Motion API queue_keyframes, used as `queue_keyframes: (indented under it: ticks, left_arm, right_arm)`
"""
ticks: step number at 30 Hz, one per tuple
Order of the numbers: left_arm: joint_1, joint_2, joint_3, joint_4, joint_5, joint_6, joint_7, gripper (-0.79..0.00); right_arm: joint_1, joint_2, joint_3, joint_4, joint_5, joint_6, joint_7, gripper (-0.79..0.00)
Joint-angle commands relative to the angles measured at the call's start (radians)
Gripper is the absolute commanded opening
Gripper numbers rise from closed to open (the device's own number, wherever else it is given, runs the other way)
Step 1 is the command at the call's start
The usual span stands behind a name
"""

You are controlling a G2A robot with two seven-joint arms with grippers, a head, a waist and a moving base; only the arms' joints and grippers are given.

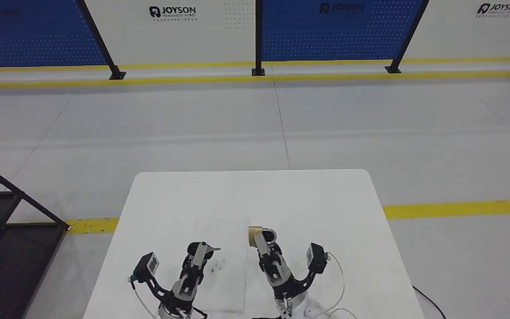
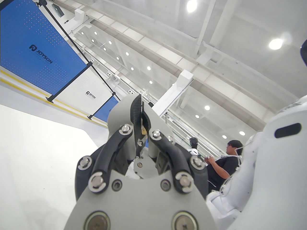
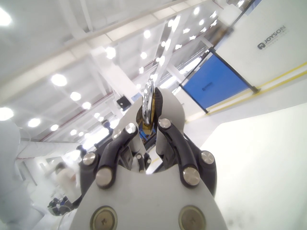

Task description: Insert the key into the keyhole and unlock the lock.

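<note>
Brass lock point(image 1: 256, 234) sits clamped in the right gripper point(image 3: 151, 104) well above the table point(image 1: 335, 207), the left gripper point(image 2: 140, 108) pinches what looks like the key point(image 1: 212, 249) nearby but apart, so insertion hasn't begun and next calls for lining key tip with keyhole.

**Both arms, top and wrist views.** The left gripper point(image 1: 202, 250) and right gripper point(image 1: 264, 244) are raised above the table, side by side and apart from each other. Both wrists are angling upward, so the fingertips are pointing up and forward. The left gripper's fingers point(image 2: 120, 113) are pressing together on the key point(image 2: 143, 127), which is sitting deep between the pads. The right gripper's fingers point(image 3: 172, 111) are clamping the lock point(image 3: 146, 111). Its brass body is sitting between the pads, and its shackle is projecting just past the fingertips.
</note>
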State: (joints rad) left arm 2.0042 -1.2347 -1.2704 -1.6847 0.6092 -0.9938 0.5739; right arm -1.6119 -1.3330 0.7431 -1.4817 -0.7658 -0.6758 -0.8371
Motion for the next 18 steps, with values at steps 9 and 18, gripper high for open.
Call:
queue_keyframes:
  ticks: [9, 18]
  left_arm:
    - [-0.035, -0.033, 0.101, 0.000, -0.078, -0.004, 0.089, -0.785]
    - [-0.053, -0.058, 0.154, 0.022, -0.020, 0.045, 0.144, -0.785]
  right_arm:
    - [0.076, -0.031, -0.057, 0.079, 0.106, -0.141, -0.006, -0.785]
    - [0.099, -0.047, -0.074, 0.120, 0.018, -0.091, -0.090, -0.785]
